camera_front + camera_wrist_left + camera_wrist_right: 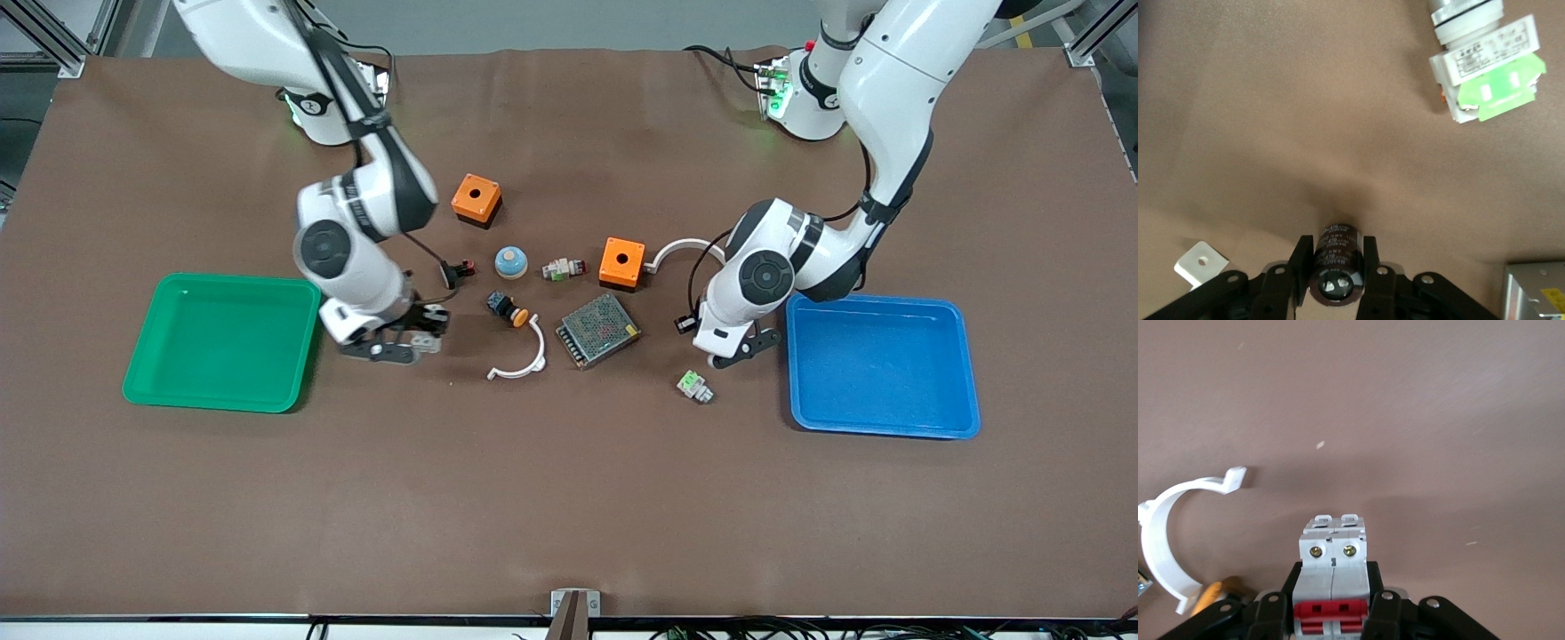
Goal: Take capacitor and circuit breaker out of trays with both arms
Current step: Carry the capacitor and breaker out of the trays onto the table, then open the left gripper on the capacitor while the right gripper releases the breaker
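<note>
- The circuit breaker (pixel 1332 577) looks like a stiff, blocky plastic thing with flat sides, easy to squeeze. The right pincer (pixel 1332 613) is pinching it across the body, well above the table (pixel 569 498) beside the green tray (pixel 222 342).
- The capacitor (pixel 1336 263) is tiny, light and round, so probably slippery. The left pincer (pixel 1336 280) pinches its barrel, low beside the blue tray (pixel 882 366).

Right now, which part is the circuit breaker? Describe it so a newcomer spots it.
Start at the green tray; beside it, over bare table, hangs the right claw. The circuit breaker is the white block clamped there, the only part with red switch levers.
</note>
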Robot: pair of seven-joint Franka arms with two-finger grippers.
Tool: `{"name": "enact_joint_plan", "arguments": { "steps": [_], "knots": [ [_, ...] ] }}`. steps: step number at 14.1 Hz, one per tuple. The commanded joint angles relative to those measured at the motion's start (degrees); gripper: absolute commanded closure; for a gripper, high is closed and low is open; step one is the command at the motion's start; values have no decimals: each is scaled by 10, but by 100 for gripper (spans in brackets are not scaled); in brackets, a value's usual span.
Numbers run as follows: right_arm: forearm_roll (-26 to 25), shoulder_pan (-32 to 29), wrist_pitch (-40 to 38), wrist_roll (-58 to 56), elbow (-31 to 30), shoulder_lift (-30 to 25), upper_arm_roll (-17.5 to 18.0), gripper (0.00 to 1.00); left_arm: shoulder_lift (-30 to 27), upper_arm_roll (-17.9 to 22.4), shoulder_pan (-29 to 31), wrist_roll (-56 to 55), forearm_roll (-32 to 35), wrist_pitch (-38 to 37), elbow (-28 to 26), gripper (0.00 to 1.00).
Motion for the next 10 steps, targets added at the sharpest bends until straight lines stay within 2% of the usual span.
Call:
{"name": "enact_joint_plan", "arguments": {
  "steps": [1,2,5,7,10],
  "knots": [
    [4,32,3,45,47,50,-10,100,-7,5,-2,-19,10,5,5,17],
    [4,39,3,49,55,61,-10,100,-22,5,1,-19,10,-3,6,1],
    [4,45,4,50,62,71,-11,100,-69,26,8,-11,24,-65,53,0],
    [3,45,3,50,62,70,-12,100,-90,28,32,12,59,-139,116,0],
    [3,45,4,74,64,74,-14,100,-110,28,70,87,61,-226,215,0]
  ]
}}
